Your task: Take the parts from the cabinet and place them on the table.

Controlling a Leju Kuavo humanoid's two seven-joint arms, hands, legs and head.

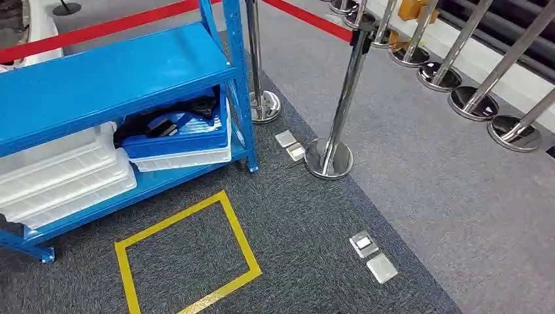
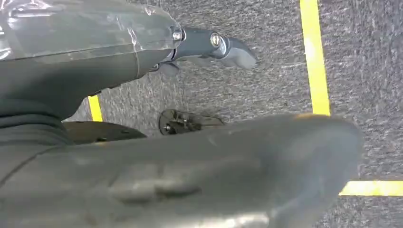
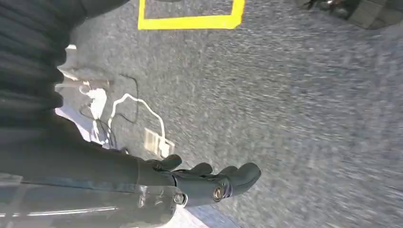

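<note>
The blue cabinet (image 1: 111,78) stands at the left of the head view. On its lower shelf a blue bin (image 1: 190,140) holds dark parts (image 1: 171,121), stacked on a white bin. My left hand (image 2: 157,52) hangs over the grey carpet; its fingers (image 2: 223,45) are stretched out and the thick thumb (image 2: 228,161) lies apart from them, with nothing between. My right hand (image 3: 209,183) also hangs above the carpet, fingers loosely extended and holding nothing.
White bins (image 1: 59,173) fill the lower shelf's left side. A yellow tape square (image 1: 186,261) marks the carpet before the cabinet. Chrome stanchions (image 1: 330,157) with red belts stand to the right. Metal floor plates (image 1: 373,255) and a white cable (image 3: 142,109) lie on the floor.
</note>
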